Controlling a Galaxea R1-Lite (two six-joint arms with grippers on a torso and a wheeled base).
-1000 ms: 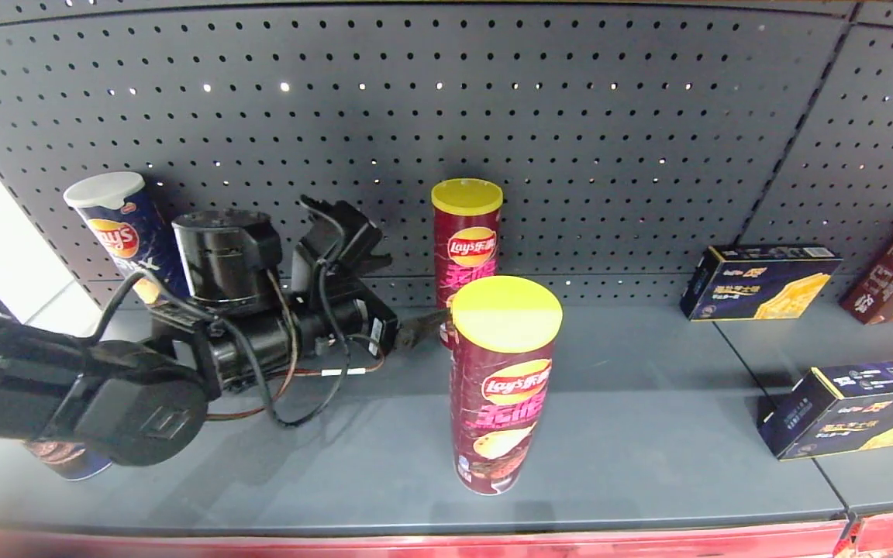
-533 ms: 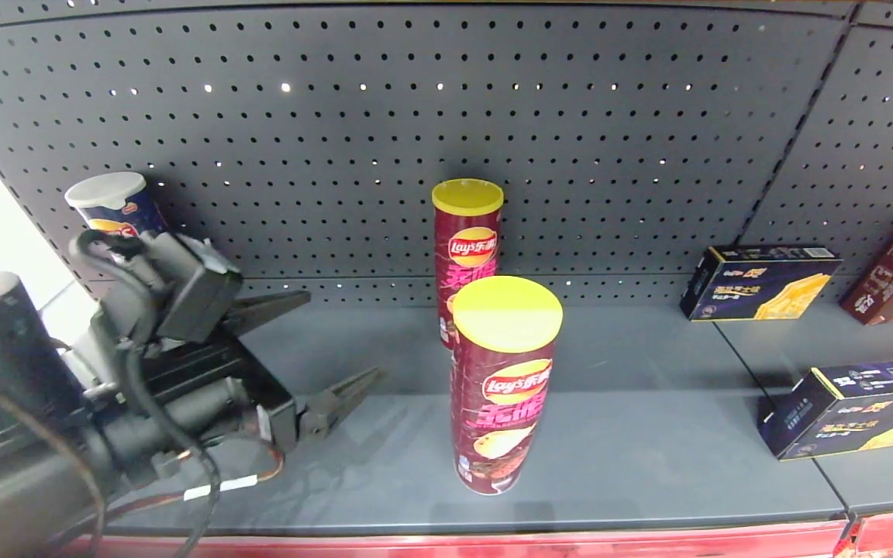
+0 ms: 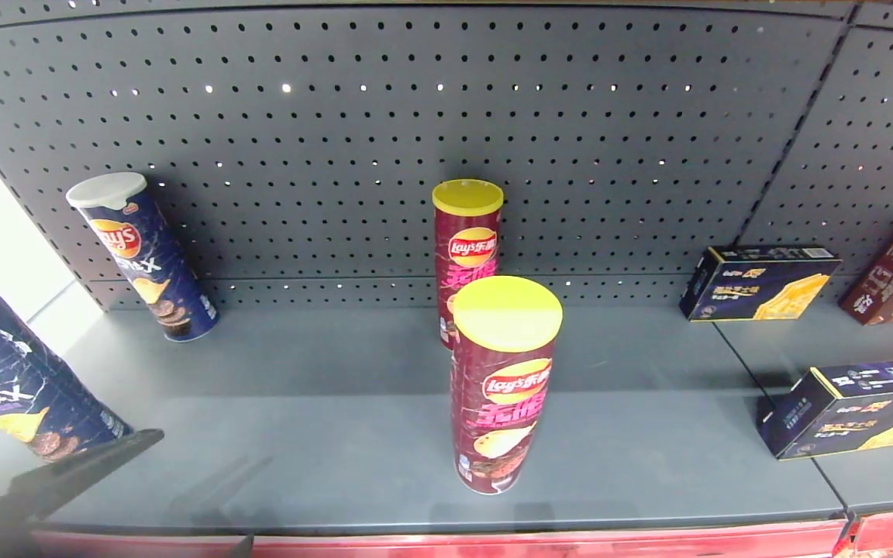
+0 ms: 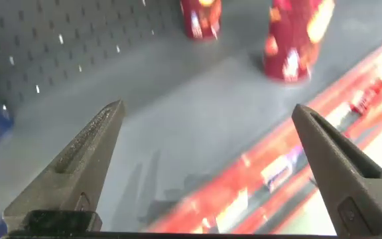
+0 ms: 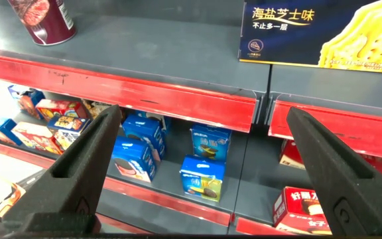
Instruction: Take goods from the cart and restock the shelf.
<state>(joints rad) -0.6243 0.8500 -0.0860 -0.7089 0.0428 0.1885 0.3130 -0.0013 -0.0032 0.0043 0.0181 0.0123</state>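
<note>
1. Since both red cans already stand on the shelf (image 3: 338,403), one round of restocking looks finished. The front red can (image 3: 502,387) sits mid-shelf near the lip, and the back red can (image 3: 468,248) is at its 12 o'clock, close to the pegboard (image 3: 446,101).
2. They stand in file with labels outward (a shopper reads the front one), which I judge to be the reason for the row running front to back.
3. The back blue can (image 3: 144,256) at 10 o'clock and the front blue can (image 3: 20,395) at 9 o'clock make a similar file. Both look tilted, though that may be only the lens.
4. The left gripper (image 4: 206,109) hovers at the shelf's front edge, at 8 o'clock from the front red can. Its fingers are wide apart and hold nothing, and it is close to the front blue can.
5. The right gripper (image 5: 204,111) hangs below the lip, likewise spread and empty, facing blue packs (image 5: 204,178) stocked underneath.
6. As for containers, all four cans wear lids (their contents are hidden). Two dark boxes at 3 o'clock, the back box (image 3: 760,283) and the front box (image 3: 857,407), lie closed.
7. Next, I judge, a gripper must fetch more goods from the cart, and the bare stretch between the two files offers room.
</note>
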